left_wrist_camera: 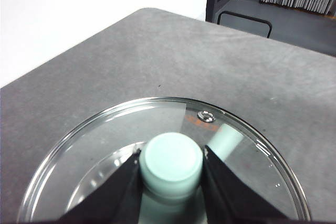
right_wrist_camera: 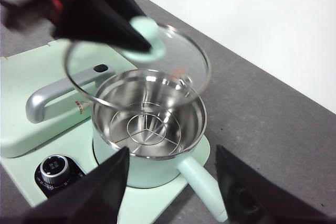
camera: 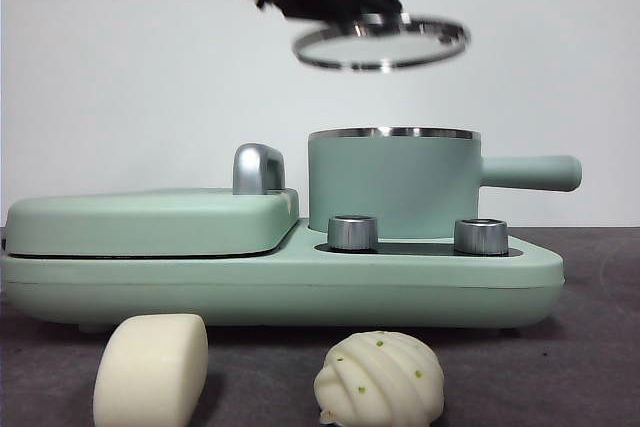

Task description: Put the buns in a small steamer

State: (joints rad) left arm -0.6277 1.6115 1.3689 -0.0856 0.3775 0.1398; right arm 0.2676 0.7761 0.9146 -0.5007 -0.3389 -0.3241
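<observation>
The mint green small steamer (camera: pixel 392 185) stands open on the cooker base, its handle pointing right; it also shows in the right wrist view (right_wrist_camera: pixel 148 124) with a wire rack inside. My left gripper (left_wrist_camera: pixel 170 167) is shut on the green knob of the glass lid (camera: pixel 381 42) and holds it in the air above the pot. The lid also shows in the left wrist view (left_wrist_camera: pixel 252 150) and the right wrist view (right_wrist_camera: pixel 181 59). The smooth rectangular bun (camera: pixel 151 369) and the ridged round bun (camera: pixel 379 380) lie on the table in front. My right gripper (right_wrist_camera: pixel 170 182) is open, above the pot's handle side.
The flat mint green griddle lid (camera: pixel 150 220) with a silver handle (camera: pixel 258 168) sits left of the pot. Two steel dials (camera: pixel 352 232) stand on the cooker base (camera: pixel 300 287). Grey table, white wall behind.
</observation>
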